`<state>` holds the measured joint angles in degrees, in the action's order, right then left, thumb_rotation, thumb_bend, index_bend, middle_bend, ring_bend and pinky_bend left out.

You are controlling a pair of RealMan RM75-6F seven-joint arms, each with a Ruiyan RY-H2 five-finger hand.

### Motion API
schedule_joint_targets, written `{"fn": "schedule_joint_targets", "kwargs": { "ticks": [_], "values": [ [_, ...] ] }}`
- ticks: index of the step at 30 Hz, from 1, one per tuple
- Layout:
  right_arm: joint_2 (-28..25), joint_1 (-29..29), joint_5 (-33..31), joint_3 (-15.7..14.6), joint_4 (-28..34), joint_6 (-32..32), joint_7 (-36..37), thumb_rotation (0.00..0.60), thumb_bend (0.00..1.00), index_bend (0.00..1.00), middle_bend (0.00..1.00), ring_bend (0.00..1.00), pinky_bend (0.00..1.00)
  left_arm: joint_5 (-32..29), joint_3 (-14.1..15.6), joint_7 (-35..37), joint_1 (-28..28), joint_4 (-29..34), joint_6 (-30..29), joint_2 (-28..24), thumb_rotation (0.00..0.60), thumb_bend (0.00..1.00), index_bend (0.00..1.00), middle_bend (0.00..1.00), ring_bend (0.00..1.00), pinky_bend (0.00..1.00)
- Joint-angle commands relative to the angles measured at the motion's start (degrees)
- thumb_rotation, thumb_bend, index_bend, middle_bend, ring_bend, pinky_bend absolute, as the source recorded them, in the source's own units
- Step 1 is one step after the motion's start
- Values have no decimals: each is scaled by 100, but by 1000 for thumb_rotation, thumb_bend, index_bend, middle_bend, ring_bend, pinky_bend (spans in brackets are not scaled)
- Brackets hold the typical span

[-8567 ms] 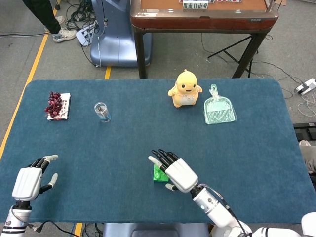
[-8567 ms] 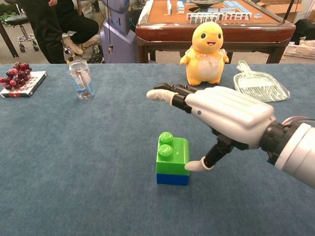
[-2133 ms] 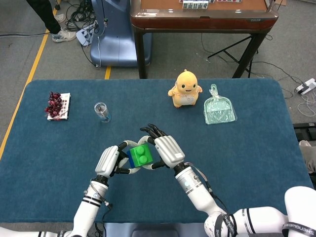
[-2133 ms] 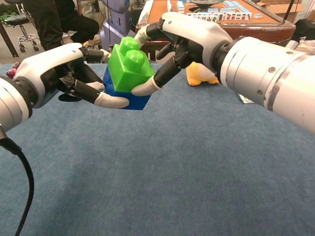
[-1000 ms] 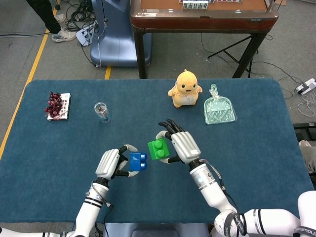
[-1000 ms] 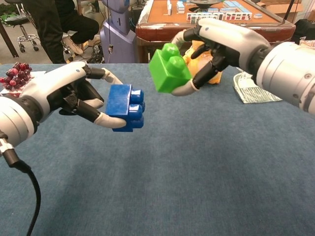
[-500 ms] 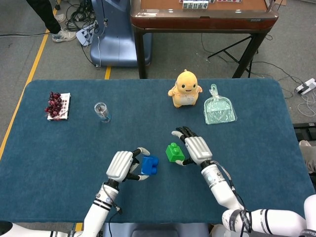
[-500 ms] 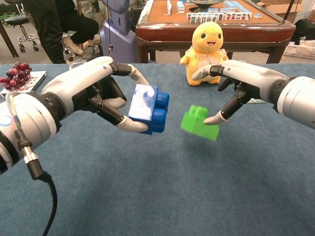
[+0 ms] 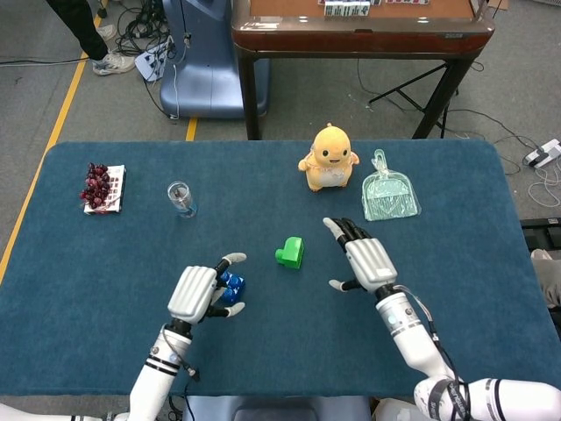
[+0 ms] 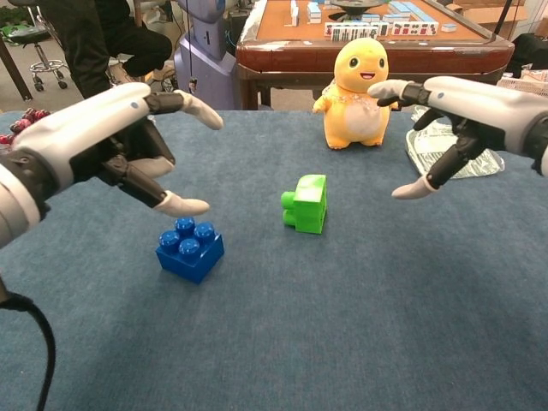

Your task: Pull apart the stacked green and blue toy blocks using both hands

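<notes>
Blocks are apart, so the split looks done. The blue block [image 10: 189, 248] sits studs-up on the table [image 10: 342, 342]; the green block [image 10: 306, 204] lies on its side, studs facing the blue one, well apart from it and nearer the table's middle. Nothing stacked, nothing held. I'd judge only pulling the arms clear is left, if that.

Left hand [image 10: 120, 145]: fingers spread, empty, hovering just above and behind the blue block; the chest view shows a gap between fingertips and block (the head view has the hand partly covering the block, so contact can't be read there).

Right hand [image 10: 445, 116]: wide, fingers splayed, holding nothing, off to the side of the green block and clearly not touching it.

Yellow toy [image 10: 360, 81] and a clear dustpan [image 10: 449, 150] sit at the far side, not involved.
</notes>
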<state>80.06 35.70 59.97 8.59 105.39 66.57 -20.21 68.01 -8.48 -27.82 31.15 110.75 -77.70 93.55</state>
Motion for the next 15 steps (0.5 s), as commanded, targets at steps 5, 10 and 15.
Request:
{"fn": "schedule_joint_targets", "kwargs": {
  "ticks": [5,10,15],
  "values": [
    [-722,-475,372,-282,218,382,36,600,12,0,67,0,136,884,407,389,-674,-166,-789,-921,600,57,306,913,867,1000],
    [-1243,-908,584,-512,225,499,594,600,12,0,67,0,120,1026,717,713,-1094,-205,-963,-1701,600,57,269,636,515,631],
    [-1627,-1360,893,-718,56,664,1328,600,11,0,67,0,115,1193,919,1323,-1520,-414,-1224,-2241,600,57,271,515,409,500]
  ]
}}
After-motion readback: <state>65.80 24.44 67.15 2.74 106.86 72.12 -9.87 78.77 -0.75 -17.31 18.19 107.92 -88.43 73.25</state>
